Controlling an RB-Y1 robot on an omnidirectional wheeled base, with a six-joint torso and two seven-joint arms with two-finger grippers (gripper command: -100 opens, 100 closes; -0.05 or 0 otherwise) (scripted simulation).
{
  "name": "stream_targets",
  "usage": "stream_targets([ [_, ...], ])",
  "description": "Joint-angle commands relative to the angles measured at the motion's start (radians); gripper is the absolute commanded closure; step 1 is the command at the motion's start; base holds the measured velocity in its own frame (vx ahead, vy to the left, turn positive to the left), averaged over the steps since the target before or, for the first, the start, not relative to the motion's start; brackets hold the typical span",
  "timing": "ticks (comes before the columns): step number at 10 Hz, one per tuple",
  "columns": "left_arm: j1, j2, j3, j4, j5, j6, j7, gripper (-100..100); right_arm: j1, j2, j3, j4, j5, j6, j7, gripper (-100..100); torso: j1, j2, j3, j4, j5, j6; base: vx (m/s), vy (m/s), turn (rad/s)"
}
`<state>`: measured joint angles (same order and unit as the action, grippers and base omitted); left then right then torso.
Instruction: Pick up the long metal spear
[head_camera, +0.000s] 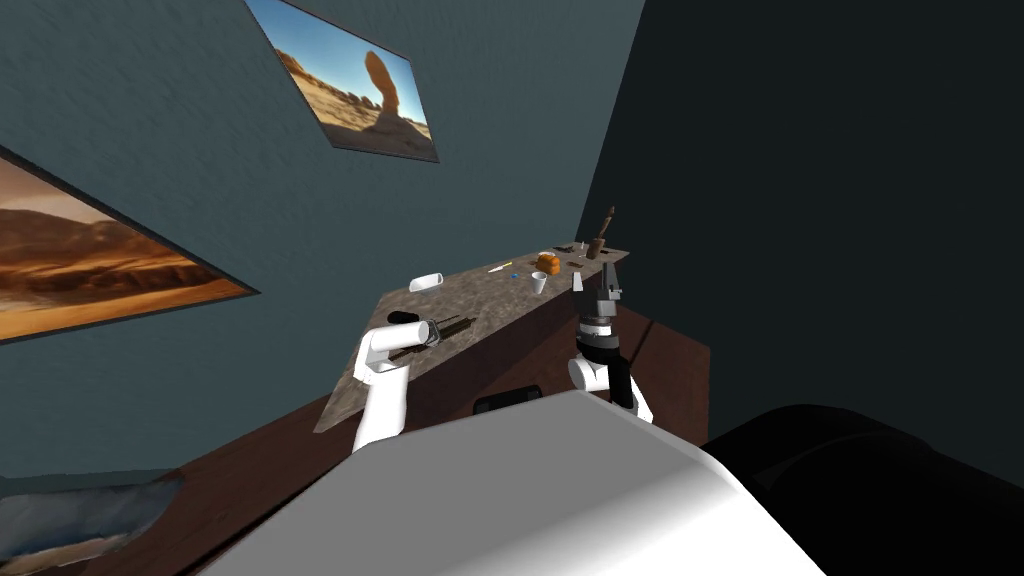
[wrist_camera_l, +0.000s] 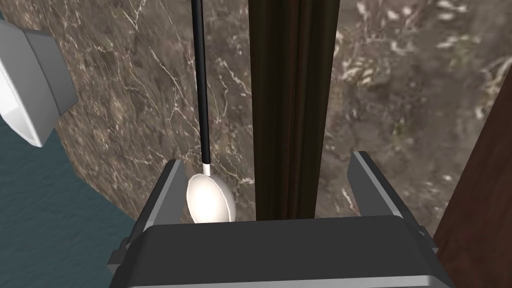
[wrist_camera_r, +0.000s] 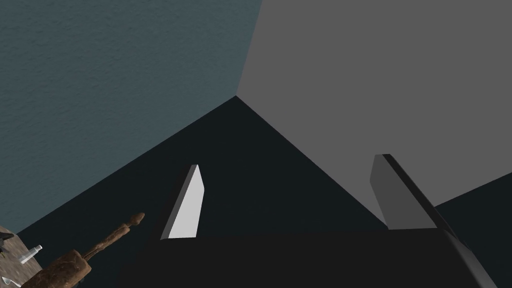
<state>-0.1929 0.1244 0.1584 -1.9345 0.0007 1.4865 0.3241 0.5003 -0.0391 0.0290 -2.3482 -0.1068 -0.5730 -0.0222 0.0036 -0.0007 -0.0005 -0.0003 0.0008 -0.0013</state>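
1. The left hand (wrist_camera_l: 267, 186) hangs low over the near end of the marbled worktop (wrist_camera_l: 400, 100). Its fingers are spread wide and grasp nothing.
2. The spear (wrist_camera_l: 292, 100), a long, dark brown, grooved shaft, lies flat on the worktop. It runs between those fingers with a gap on each side.
3. A spoon (wrist_camera_l: 210, 197) with a white bowl and a thin black handle lies alongside the spear but apart from it. Its bowl sits just beside one finger (wrist_camera_l: 167, 192).
4. On the spoon's side, the worktop's edge meets the teal wall (wrist_camera_l: 50, 225) close by. On the other side, its brown front face (wrist_camera_l: 480, 210) is also near.
5. The right hand (head_camera: 597, 285) is raised by the worktop's front edge with open air around it. Its fingers are spread and empty, and a brown mallet (wrist_camera_r: 65, 267) stands near it.
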Motion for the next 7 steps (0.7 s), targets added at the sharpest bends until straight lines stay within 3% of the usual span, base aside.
stream_targets([
  [1,-0.011,-0.001,0.007,0.01,-0.003,0.04,0.002,-100,0.0,0.0,0.0,0.0,0.0,0.0,0.0,0,0.0,0.0,0.0,0.0,0.0,0.0,0.013,0.048,-0.055],
  [7,-0.067,0.002,0.05,0.062,-0.022,0.2,0.009,-100,0.0,0.0,0.0,0.0,0.0,0.0,0.0,0,0.0,0.0,0.0,0.0,0.0,-0.001,0.012,0.051,-0.077],
])
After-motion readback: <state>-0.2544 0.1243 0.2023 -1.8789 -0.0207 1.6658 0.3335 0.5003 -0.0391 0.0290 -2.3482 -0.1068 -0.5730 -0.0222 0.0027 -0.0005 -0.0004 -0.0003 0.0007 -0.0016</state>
